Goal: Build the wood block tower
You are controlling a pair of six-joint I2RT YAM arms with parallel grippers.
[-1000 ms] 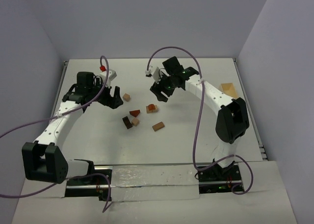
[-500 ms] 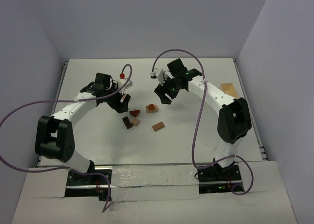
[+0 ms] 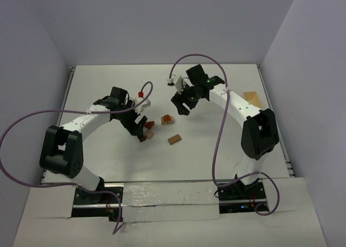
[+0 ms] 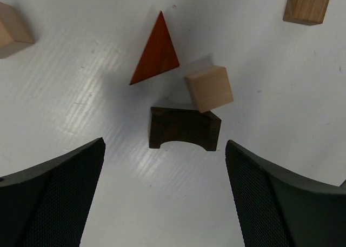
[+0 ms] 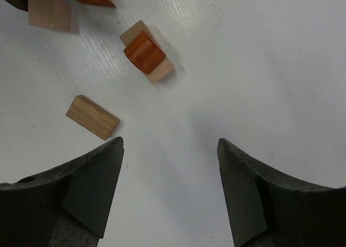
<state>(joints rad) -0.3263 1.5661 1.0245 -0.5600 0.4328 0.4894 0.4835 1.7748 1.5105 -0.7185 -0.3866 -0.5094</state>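
My left pincer [image 4: 165,145] gapes wide and empty over a dark-brown arch block [image 4: 185,128] on the white surface [image 4: 270,85]. A smooth pale cube [image 4: 209,88] leans on the arch at 1 o'clock, and a red-brown triangle [image 4: 157,49] lies at 12. My right pincer [image 5: 170,144] is also wide and empty. At 11 o'clock a rounded reddish piece [image 5: 144,52] sits on a tan block [image 5: 160,71], with a grained tan bar [image 5: 93,117] at 10. No tower stands yet.

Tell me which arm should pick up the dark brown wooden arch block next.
Left, probably. The left tool is open with the dark brown wooden arch block centred just ahead of its fingers. The right tool, also open, points at bare table farther away.
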